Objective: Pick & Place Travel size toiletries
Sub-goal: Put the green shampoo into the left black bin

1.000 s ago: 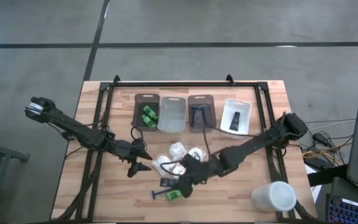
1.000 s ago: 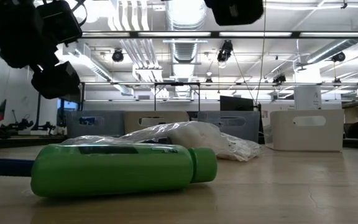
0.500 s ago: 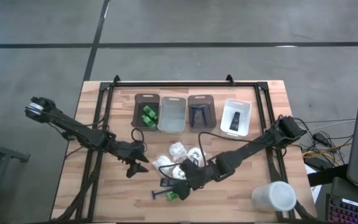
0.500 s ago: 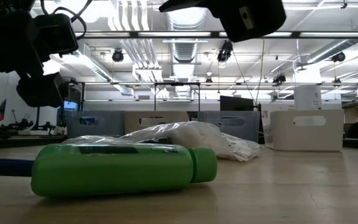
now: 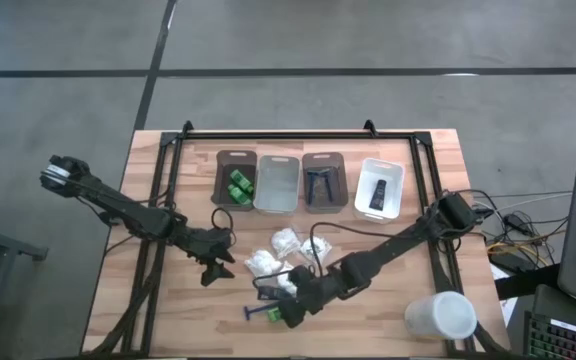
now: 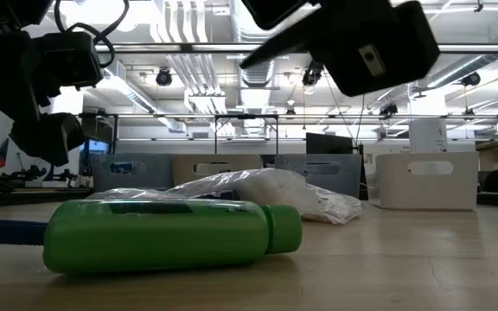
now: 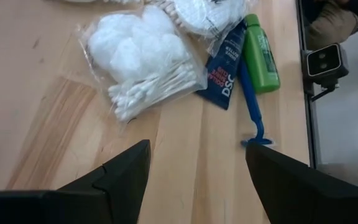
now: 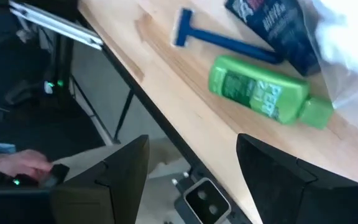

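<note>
High view: the right gripper hovers over the green bottle near the table's near edge; the left gripper waits left of the packets.

Right wrist view: fingers spread, nothing held; the bottle lies beside the blue razor.

Reaching step; next, descend and close.

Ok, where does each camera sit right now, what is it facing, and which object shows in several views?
High: above the table, straight down; both arms, four bins, white cup.
Low: at table height, level across; green bottle lying close, bins behind, arms overhead.
Left wrist: past the open left gripper at cotton-swab packet, blue razor, green bottle.
Right wrist: past the open right gripper at green bottle, razor, table edge.
Shared: the green bottle shows in both wrist views and the low view.
</note>
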Controlling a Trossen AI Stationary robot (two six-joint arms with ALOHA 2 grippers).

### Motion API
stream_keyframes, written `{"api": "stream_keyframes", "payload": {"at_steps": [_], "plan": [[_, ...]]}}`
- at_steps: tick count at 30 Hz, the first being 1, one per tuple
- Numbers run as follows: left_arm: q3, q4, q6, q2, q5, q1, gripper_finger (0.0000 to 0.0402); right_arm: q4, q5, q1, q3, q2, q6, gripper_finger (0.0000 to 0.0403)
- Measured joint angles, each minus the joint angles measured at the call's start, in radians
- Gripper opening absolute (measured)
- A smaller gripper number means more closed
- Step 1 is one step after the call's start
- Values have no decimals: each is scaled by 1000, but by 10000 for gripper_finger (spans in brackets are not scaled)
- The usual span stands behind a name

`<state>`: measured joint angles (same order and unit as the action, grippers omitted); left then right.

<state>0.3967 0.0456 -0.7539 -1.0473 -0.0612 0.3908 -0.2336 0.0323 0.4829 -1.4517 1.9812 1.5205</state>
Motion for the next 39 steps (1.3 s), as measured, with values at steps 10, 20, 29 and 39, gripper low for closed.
{"api": "stream_keyframes", "payload": {"at_steps": [10, 20, 29, 39], "plan": [[-44, -34, -106, 0, 9, 0, 268, -57, 25, 2, 1, -1, -332, 220], [-33, -260, -29, 0, 20, 12, 268, -211, 29, 1, 1, -12, -480, 221], [52, -271, -171, -32, 262, 9, 268, -272, 71, 4, 1, -15, -590, 234], [203, -273, -202, -247, 158, 31, 268, -337, -9, 16, 1, -86, -711, 253]]}}
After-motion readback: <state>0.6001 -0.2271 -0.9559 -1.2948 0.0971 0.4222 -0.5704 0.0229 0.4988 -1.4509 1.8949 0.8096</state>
